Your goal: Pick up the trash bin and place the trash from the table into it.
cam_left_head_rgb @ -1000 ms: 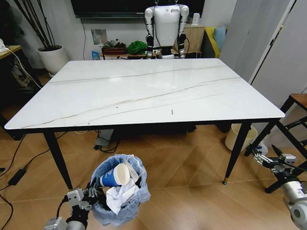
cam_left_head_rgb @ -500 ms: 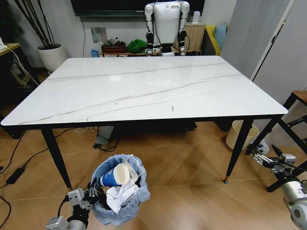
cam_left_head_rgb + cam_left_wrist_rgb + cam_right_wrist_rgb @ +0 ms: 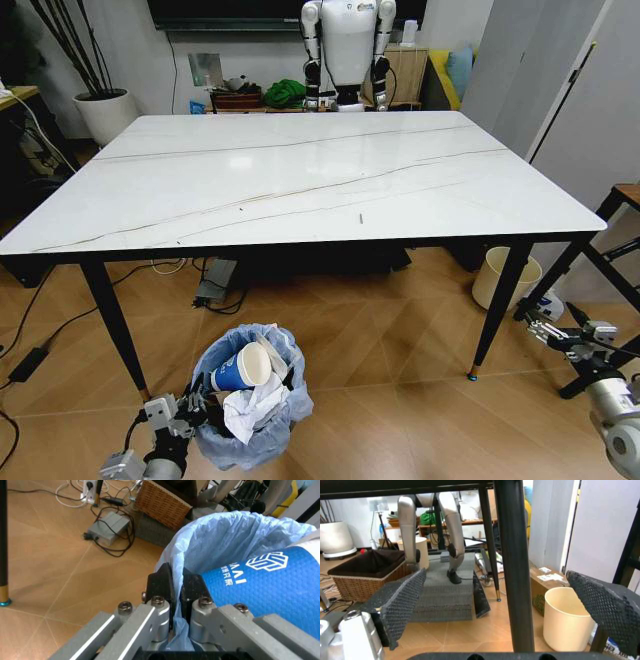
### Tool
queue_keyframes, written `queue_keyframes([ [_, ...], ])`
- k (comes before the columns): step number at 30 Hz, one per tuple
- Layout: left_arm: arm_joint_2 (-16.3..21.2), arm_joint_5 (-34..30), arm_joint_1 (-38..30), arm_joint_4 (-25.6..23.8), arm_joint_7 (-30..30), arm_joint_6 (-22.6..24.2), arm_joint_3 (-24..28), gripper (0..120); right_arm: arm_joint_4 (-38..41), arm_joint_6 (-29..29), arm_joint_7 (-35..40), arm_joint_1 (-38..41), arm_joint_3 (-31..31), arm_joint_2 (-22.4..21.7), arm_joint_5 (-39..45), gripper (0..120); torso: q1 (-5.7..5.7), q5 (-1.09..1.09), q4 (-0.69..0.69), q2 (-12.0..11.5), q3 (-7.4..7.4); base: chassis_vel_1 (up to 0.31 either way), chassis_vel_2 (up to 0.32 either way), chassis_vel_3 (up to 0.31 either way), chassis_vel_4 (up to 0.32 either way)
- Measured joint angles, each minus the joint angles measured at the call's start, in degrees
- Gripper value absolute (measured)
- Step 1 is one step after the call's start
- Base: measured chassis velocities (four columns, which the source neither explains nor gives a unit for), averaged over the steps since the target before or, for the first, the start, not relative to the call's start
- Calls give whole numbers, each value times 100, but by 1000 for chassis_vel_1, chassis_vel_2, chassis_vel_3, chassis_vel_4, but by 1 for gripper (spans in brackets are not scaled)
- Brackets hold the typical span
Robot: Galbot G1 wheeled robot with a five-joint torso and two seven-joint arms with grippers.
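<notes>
Evidently light load: left claw [image 3: 172, 588] pinched tight on trash bin [image 3: 248, 400] rim, thin bag slippery, tear-prone; paper cup [image 3: 238, 366] inside. Right claw [image 3: 560, 333] spread wide, empty, beside tabletop [image 3: 300, 180] leg.

The table [image 3: 300, 180] stands in the middle of the scene. The trash bin [image 3: 250, 400] is on the floor on the near side of the table, toward the left. In it lie the paper cup [image 3: 238, 367] and, nearer, the crumpled paper [image 3: 245, 410]. The left gripper [image 3: 190, 412] is at the left side of the bin, with its fingers [image 3: 162, 581] closed on the bag rim. The right gripper [image 3: 555, 330] is at the near right, apart from the bin, beside the near right table leg [image 3: 495, 310]. The cream bin [image 3: 500, 280] stands on the floor behind that leg. Another robot [image 3: 347, 50] is behind the far edge of the table, and a plant pot [image 3: 105, 112] is at the far left.
</notes>
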Motion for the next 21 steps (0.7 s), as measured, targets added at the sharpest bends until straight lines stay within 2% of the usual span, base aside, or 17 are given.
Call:
queue_keyframes([
  [9, 4, -56, -34, 61, 23, 1, 17, 0, 0, 0, 0, 0, 0, 0, 0, 100, -81, 0, 0, -223, -143, 0, 0, 0, 0],
  [21, -8, -73, -99, 133, 29, 1, 25, 0, 0, 0, 0, 0, 0, 0, 0, 100, -153, 0, 0, -416, -262, 0, 0, 0, 0],
])
